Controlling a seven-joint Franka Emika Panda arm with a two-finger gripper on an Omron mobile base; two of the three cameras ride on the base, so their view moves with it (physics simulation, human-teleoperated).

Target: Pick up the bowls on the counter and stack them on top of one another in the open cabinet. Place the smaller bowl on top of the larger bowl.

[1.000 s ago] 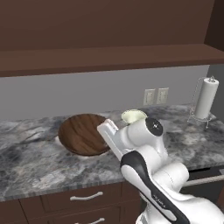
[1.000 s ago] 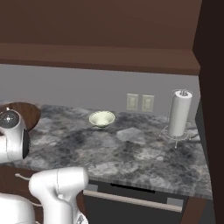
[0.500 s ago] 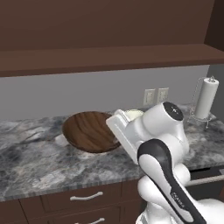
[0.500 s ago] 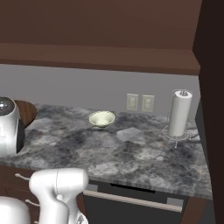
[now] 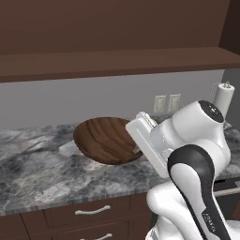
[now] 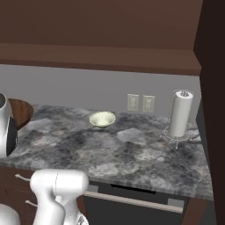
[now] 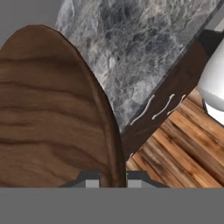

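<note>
The wide dark brown wood-grain bowl (image 5: 108, 139) hung tilted above the grey marbled stone counter (image 5: 37, 173) under the dark brown wooden shelf board (image 5: 112, 62), while the small pale cream-green bowl (image 6: 102, 119) sat on the counter at nine o'clock of the white paper-towel roll (image 6: 181, 114).

The gripper (image 7: 113, 177) has lifted the larger bowl (image 5: 108, 139) off the counter (image 5: 42, 180).

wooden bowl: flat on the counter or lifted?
Lifted and tilted. The larger bowl hangs above the counter; in the hand view the gripper pinches its rim.
</note>
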